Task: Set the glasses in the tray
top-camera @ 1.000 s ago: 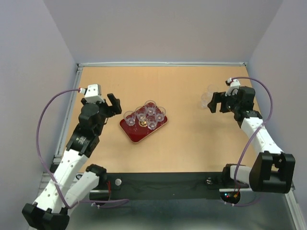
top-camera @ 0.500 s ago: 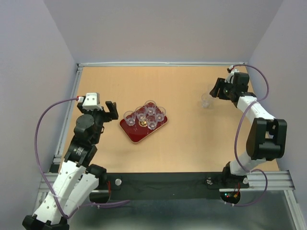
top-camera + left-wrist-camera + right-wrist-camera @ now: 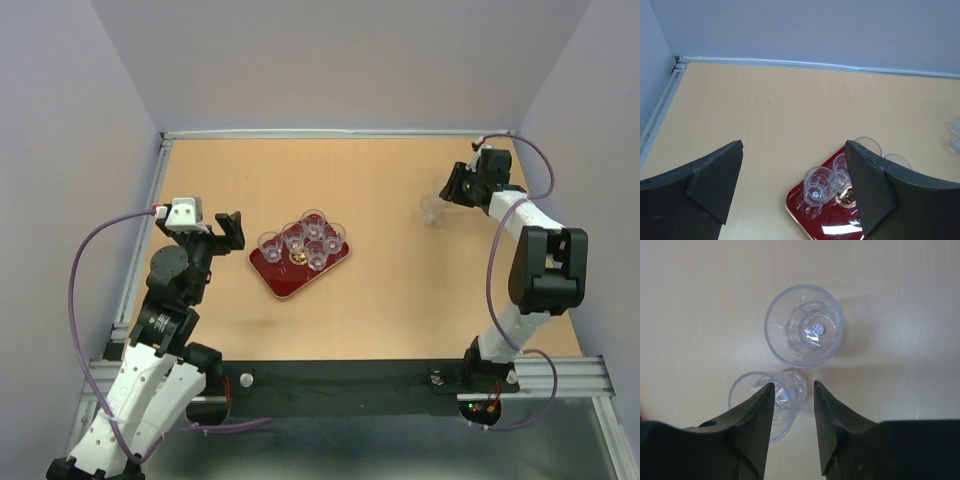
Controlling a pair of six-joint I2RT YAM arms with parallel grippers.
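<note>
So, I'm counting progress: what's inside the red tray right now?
Five clear glasses stand upright in the tray, clustered toward its far right end. The gold emblem shows between them, partly covered by the glasses. The tray's near left end is bare.

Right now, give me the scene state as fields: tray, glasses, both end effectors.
tray: dark red, left of centre
glasses on tray: five
glasses off tray: two, far right
left end effector: wide open, empty, left of tray
right end effector: narrow gap, above the two loose glasses
</note>
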